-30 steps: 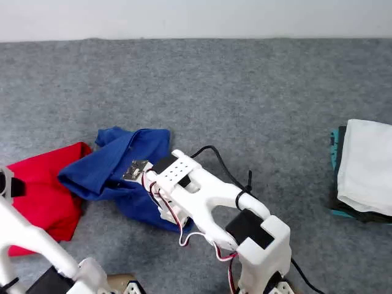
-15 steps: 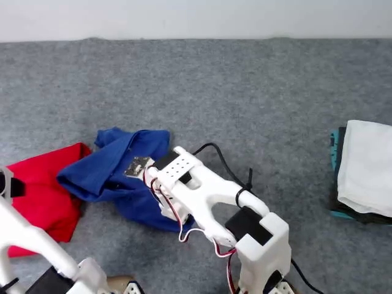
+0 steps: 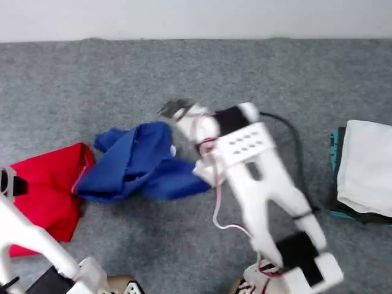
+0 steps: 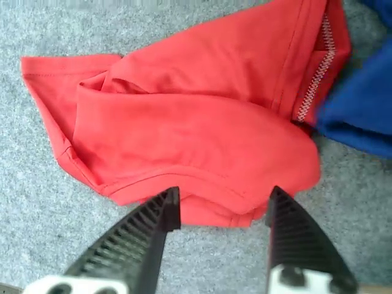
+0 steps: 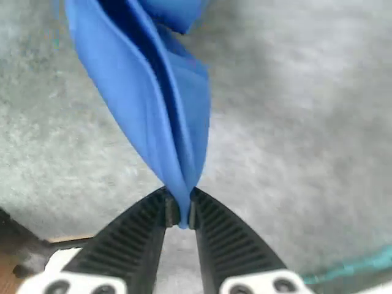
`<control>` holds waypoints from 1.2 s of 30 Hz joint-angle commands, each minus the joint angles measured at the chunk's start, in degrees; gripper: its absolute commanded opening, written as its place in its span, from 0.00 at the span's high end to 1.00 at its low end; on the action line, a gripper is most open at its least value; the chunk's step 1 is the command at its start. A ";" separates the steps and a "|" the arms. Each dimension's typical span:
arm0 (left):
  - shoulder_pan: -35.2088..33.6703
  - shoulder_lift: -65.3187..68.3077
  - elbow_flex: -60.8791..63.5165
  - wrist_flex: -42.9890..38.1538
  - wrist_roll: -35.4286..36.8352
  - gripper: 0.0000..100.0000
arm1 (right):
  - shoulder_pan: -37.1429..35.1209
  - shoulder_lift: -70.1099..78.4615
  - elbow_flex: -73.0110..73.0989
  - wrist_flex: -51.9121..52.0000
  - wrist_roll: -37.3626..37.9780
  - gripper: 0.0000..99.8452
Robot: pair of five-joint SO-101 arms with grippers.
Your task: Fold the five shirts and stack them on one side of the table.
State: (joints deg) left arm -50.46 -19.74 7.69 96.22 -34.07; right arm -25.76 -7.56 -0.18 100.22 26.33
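Grey felt-like tabletop [image 3: 257, 79], pale wall behind. Far left: crumpled red cotton shirt [image 4: 202, 122], with the left gripper [image 4: 223, 199] above its near hem, released, jaws spread, touching nothing. Next, the rumpled blue cotton shirt [image 5: 153, 104], its left end touching the red one. Right gripper [image 5: 180, 211] is clenched on the blue shirt's right edge, so the cloth trails leftward and its long axis runs across the tabletop. Far right, well apart: a stack of folded shirts [image 3: 364, 168], white on top. Flattening likely comes next, and the red shirt could snag.
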 commanded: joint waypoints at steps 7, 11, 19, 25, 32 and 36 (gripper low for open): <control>6.24 -2.37 -1.80 1.67 -0.09 0.77 | 18.59 -19.47 -5.10 1.71 7.56 0.99; 11.87 -2.29 -0.75 4.04 -0.09 0.77 | 24.22 -24.48 -11.78 1.63 9.41 0.99; 22.86 -2.46 5.14 4.13 0.97 0.77 | 25.54 -27.12 -29.10 -4.97 10.20 0.99; 24.70 -2.46 6.81 3.25 4.31 0.77 | 19.91 -26.86 -33.32 -16.22 10.29 0.99; 23.47 -2.46 7.43 3.60 4.31 0.77 | 13.58 -22.99 -33.05 -34.59 17.23 0.99; 21.54 -2.55 7.43 3.60 4.31 0.77 | 9.98 -19.74 -33.05 -44.26 21.89 0.99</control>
State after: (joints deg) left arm -27.87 -20.09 15.43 99.03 -30.20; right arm -12.92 -28.66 -31.38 62.77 44.70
